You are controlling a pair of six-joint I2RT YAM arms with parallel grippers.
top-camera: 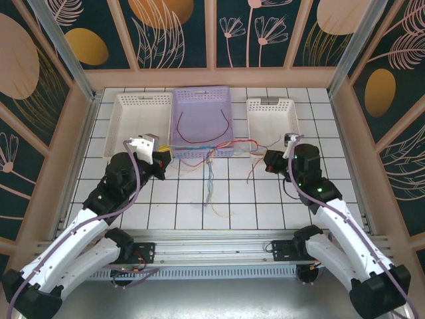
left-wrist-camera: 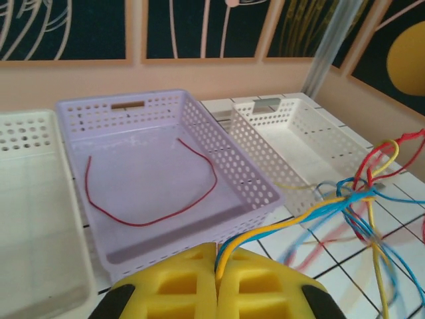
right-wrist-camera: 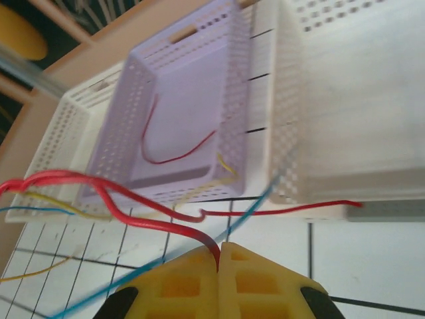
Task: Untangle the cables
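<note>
Separation step: left gripper (left-wrist-camera: pixel 217 267), jaws clenched on yellow and blue cables (left-wrist-camera: pixel 279 226), right gripper (right-wrist-camera: pixel 218 256) likewise on a red cable (right-wrist-camera: pixel 207 244); next, draw apart to loosen the knot (left-wrist-camera: pixel 350 191).

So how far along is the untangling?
Done: a lone red cable lies in the purple basket. In hand: left gripper jaws shut on yellow and blue cables, right gripper on a second red cable. Left: the knot between them, over the tiles.

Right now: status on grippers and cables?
Left gripper shut on yellow and blue cables. Right gripper shut on red cable. Knot between them not undone.
</note>
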